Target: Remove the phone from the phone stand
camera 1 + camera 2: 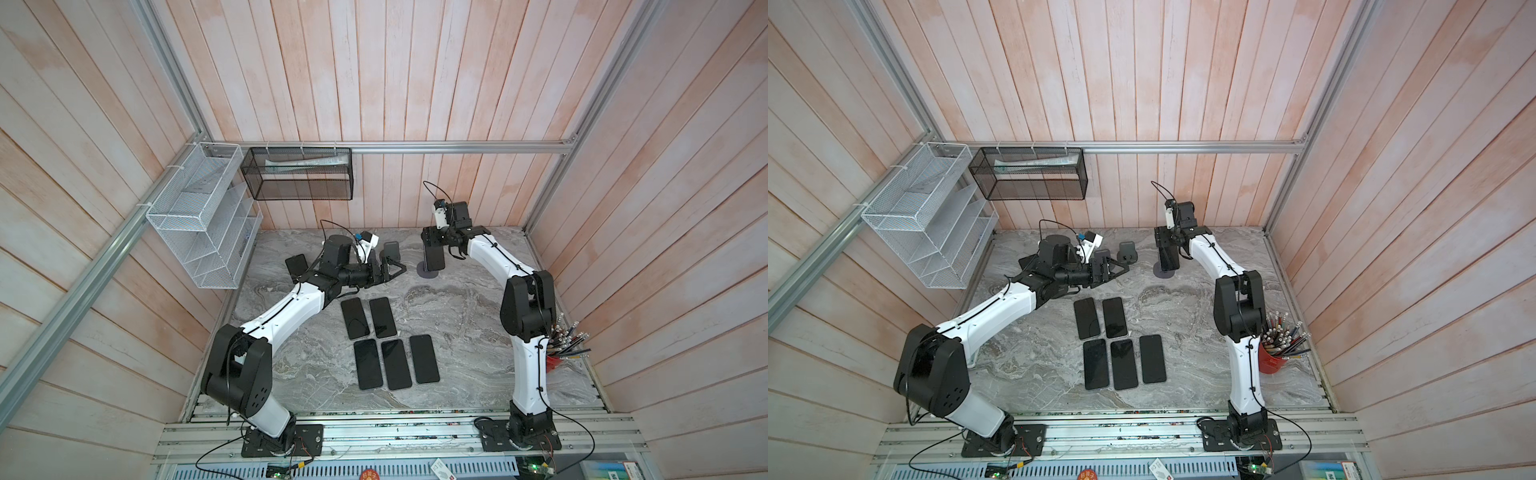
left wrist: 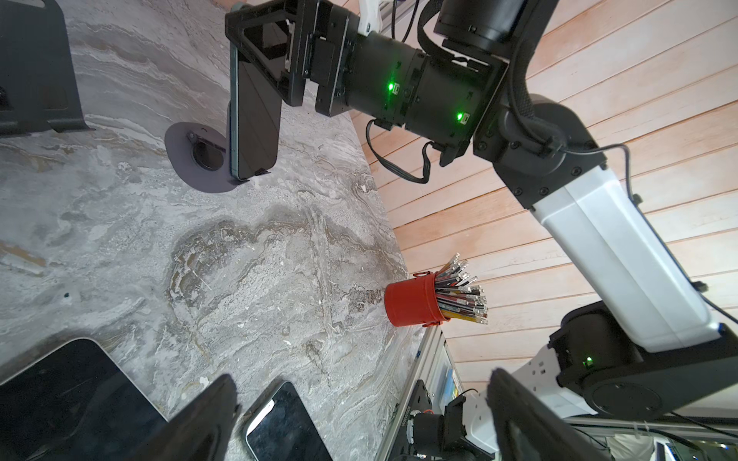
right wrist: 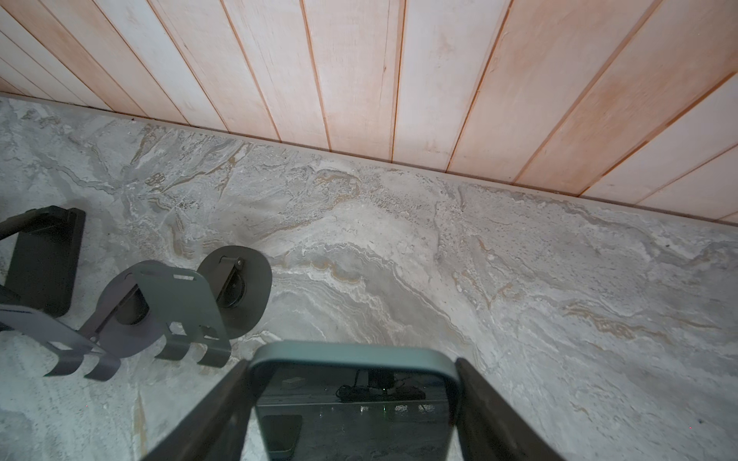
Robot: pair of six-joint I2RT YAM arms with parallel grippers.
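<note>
Right pincer (image 3: 351,407): my two fingers stand either side of the phone's (image 3: 355,399) top end, close to its edges; the view is too tight to tell whether they have bitten yet, so I call it not yet clamped.
Left pincer (image 1: 392,268): spread wide, empty, hanging over the bench (image 1: 457,316) well apart from the work.
Phone: upright in the phone stand (image 2: 191,159), its lower edge seated in the small front lip, at the back of the bench near the wall.
Risk, slip: if I lift with only a light hold on the smooth side edges, the phone can slide out and fall onto the stand or the bench.
Risk, drag: the lower edge sits behind the lip; pulling forward instead of up would likely catch it and tip or tow the round base.
Risk, skew: uneven contact from my fingers would twist the phone in its cradle as I close.
Risk, neighbours: empty stands (image 3: 167,307) stand just beside; a wide swing out could knock them.
Risk, landing: five phones (image 1: 382,345) already lie flat mid-bench; setting down carelessly could land on one.
</note>
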